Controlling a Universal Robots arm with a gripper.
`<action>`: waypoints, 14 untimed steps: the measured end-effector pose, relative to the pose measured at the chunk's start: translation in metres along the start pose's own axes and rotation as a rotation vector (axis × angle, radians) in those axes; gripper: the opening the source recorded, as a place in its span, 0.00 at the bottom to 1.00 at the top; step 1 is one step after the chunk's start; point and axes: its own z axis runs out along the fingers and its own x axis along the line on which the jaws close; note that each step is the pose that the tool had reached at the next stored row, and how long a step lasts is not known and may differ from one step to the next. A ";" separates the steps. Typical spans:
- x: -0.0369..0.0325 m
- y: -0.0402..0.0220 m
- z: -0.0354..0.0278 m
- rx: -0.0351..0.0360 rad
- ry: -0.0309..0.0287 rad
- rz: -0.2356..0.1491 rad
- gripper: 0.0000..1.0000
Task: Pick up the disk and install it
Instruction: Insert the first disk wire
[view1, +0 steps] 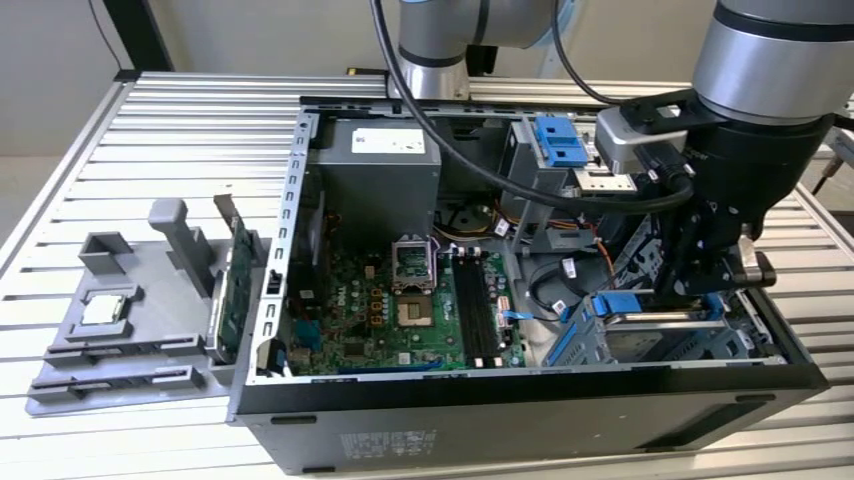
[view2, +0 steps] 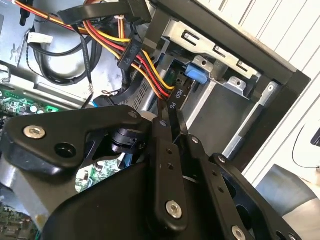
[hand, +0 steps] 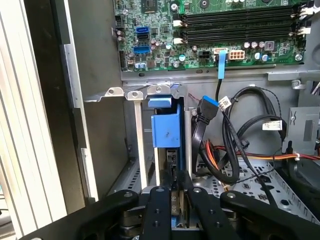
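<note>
Disk (hand: 165, 131): blue-railed, standing on edge, slotted into drive cage (hand: 141, 140) of computer case (view1: 534, 420); gripper (hand: 176, 181) closed narrow at the black cable connector beside it.

Ribbed silver table (view1: 147, 140), brightly lit. Pale wall (view1: 267, 35) at 12 o'clock. Dark post (view1: 139, 35) at 11 o'clock.

Slatted metal table (view1: 174, 130) bears open computer case (view1: 534, 425) and grey fixture (view1: 120, 378)
</note>
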 end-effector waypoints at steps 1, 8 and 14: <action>0.0000 0.0000 0.0000 0.0000 0.0001 0.000 0.00; 0.0000 -0.0001 0.0002 0.0000 -0.0002 0.000 1.00; 0.0031 -0.0035 -0.0220 -0.0003 -0.0019 0.000 1.00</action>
